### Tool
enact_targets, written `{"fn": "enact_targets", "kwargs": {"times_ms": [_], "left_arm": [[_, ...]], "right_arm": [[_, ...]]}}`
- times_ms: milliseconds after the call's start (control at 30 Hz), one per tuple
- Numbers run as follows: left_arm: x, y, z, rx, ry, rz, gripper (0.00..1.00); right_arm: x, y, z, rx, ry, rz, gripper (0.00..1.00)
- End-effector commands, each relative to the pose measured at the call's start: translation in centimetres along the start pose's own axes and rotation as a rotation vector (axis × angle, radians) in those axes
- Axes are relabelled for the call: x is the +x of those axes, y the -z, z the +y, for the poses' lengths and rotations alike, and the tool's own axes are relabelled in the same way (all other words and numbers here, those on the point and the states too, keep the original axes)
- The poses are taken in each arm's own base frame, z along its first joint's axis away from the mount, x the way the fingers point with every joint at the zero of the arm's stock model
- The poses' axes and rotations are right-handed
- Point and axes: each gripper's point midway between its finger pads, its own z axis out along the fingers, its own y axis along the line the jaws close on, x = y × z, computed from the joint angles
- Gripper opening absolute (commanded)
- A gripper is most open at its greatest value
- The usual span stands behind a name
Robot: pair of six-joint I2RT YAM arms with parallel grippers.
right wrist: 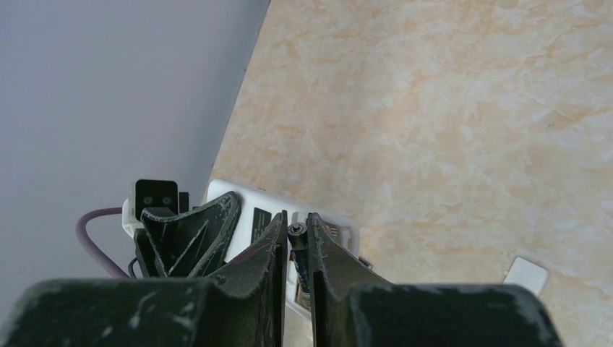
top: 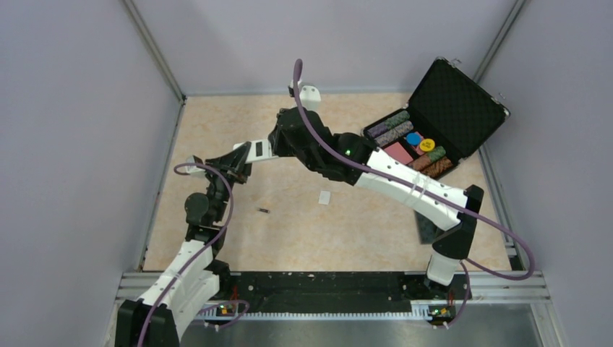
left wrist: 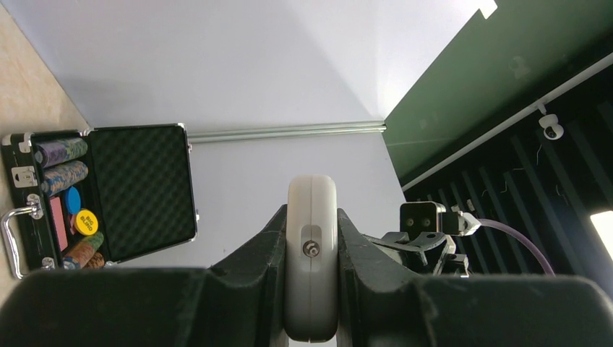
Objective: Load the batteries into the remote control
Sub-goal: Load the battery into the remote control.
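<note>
My left gripper [left wrist: 311,249] is shut on the white remote control [left wrist: 311,217], seen edge-on between its fingers. In the top view the remote [top: 254,150] is held above the table at the left, plain back up. My right gripper [right wrist: 296,223] is shut on one dark battery [right wrist: 298,254] and holds it at the remote's [right wrist: 246,206] open compartment. In the top view the right gripper [top: 278,142] is right against the remote's end. A second battery [top: 263,210] lies on the table below them.
The small white cover piece [top: 324,196] lies mid-table and also shows in the right wrist view [right wrist: 525,275]. An open black case of poker chips [top: 434,123] stands at the back right. A black square pad [top: 426,228] lies under the right arm. Grey walls enclose the table.
</note>
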Motion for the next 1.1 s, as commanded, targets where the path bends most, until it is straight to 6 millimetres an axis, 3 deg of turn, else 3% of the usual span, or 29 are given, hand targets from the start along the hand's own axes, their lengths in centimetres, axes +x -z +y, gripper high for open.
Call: {"fn": "enact_targets", "kwargs": {"times_ms": [0,367,633,900,1067], "left_arm": [[0.6,0.2,-2.9,0.116,-0.011,0.019,0.00],[0.4,0.0,-2.5,0.101,-0.014,0.009,0.00],[0.3,0.0,-2.2,0.091,-0.024,0.007,0.00],[0.7,0.4,-2.9,0.112,-0.043,0.020,0.00],[1.0,0.9,-2.6,0.103,-0.083,0.034,0.00]], "right_arm": [[-0.7,0.8,0.7,0.003,-0.003,-0.013,0.15],[-1.5,0.9,0.3,0.036,0.009,-0.037,0.28],[-3.2,2.3,1.7,-0.028,-0.024,-0.051,0.36],[-4.5,3.8,1.8,-0.080,-0.071,-0.038,0.61],[-4.1,3.5,0.3,-0.106,-0.165,0.036,0.75]]}}
